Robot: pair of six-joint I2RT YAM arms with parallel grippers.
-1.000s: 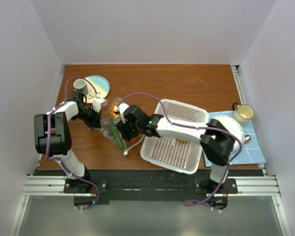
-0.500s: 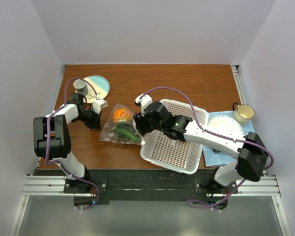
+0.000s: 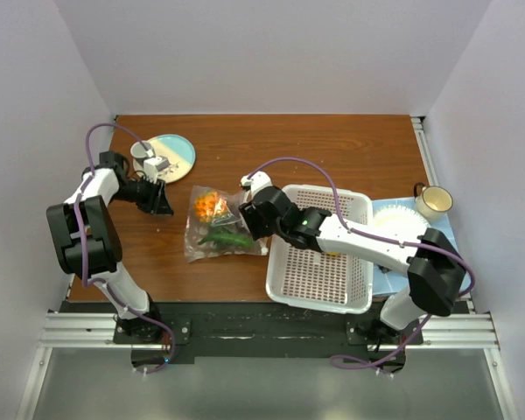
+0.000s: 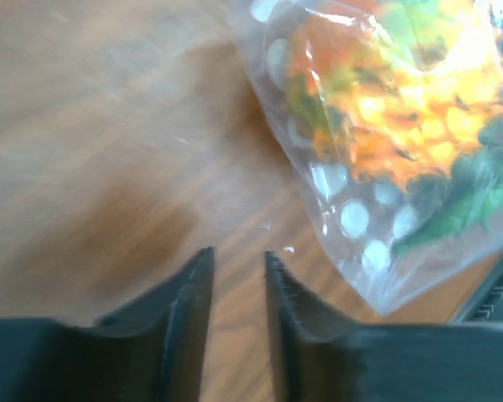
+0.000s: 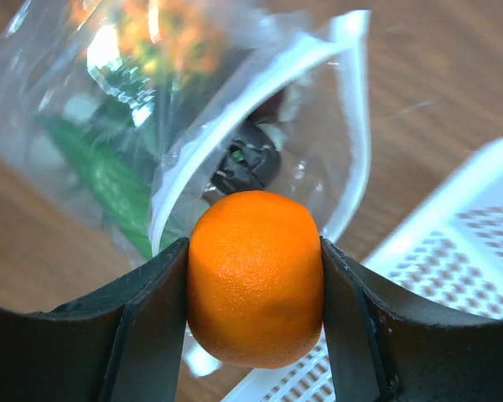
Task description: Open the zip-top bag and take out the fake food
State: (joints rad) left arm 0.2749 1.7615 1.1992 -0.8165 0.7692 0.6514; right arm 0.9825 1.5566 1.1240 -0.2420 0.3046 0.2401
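Note:
The zip-top bag (image 3: 212, 229), clear with white dots, lies flat on the table with its mouth open toward my right gripper (image 3: 249, 219). In the right wrist view that gripper (image 5: 254, 247) is shut on a round orange (image 5: 256, 285), held just outside the bag's mouth (image 5: 318, 126). Still inside the bag are a dark piece (image 5: 247, 163), a green piece (image 5: 109, 180) and an orange-yellow piece (image 3: 210, 206). My left gripper (image 3: 162, 203) is open and empty, left of the bag and apart from it. Its jaws (image 4: 237, 255) stand over bare wood beside the bag's corner (image 4: 386, 285).
The white perforated basket (image 3: 319, 254) stands right of the bag, under my right arm. A pale plate (image 3: 177, 156) and a grey cup (image 3: 142, 150) stand at the back left. A mug (image 3: 433, 201) and a white dish (image 3: 411, 229) rest on a blue mat at the right.
My left gripper has opened a little and risen. My right gripper has pulled the orange out of the bag toward the basket. The bag and basket have shifted.

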